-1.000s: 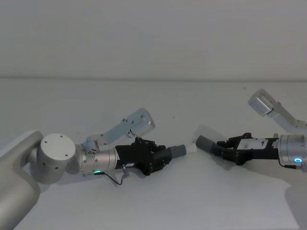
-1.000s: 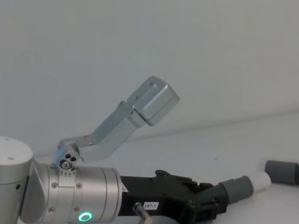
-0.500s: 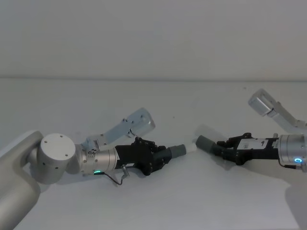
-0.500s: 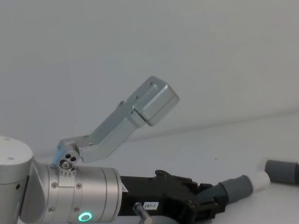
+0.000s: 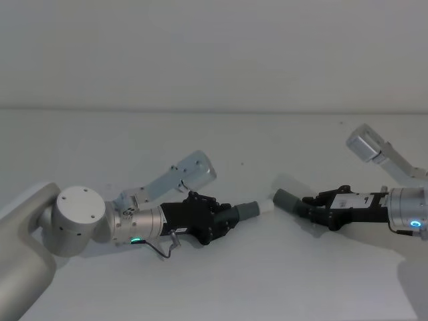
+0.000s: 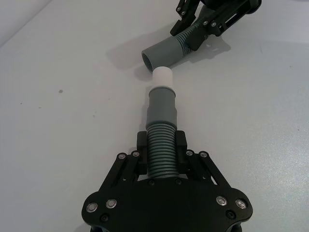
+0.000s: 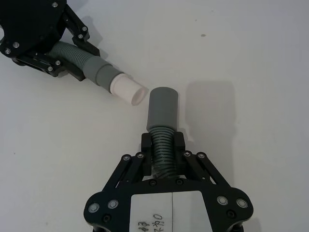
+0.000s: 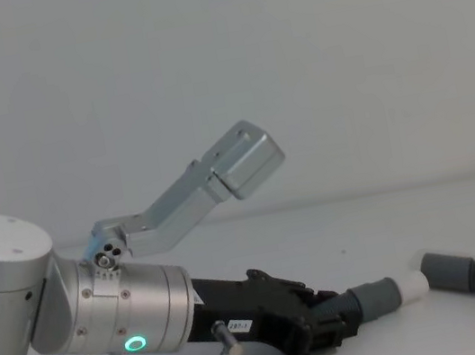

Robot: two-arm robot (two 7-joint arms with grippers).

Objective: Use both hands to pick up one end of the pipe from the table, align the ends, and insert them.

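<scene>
My left gripper (image 5: 224, 219) (image 6: 161, 147) (image 8: 339, 320) is shut on the ribbed pipe (image 6: 161, 150) just behind its grey cuff with the white tip (image 5: 266, 206) (image 6: 162, 78) (image 7: 128, 90) (image 8: 413, 287). My right gripper (image 5: 309, 206) (image 7: 163, 147) is shut on the pipe's other ribbed stretch (image 7: 162, 150), behind the plain grey cuff (image 5: 287, 199) (image 6: 161, 51) (image 7: 162, 108) (image 8: 447, 271). The two ends nearly meet above the table (image 5: 221, 140), the white tip just beside the open cuff mouth and at an angle to it.
The white-grey table (image 8: 354, 222) spreads around both arms. My left arm's silver wrist with a green ring light (image 5: 136, 239) lies low at the left. The right wrist with a blue light (image 5: 415, 224) is at the right edge.
</scene>
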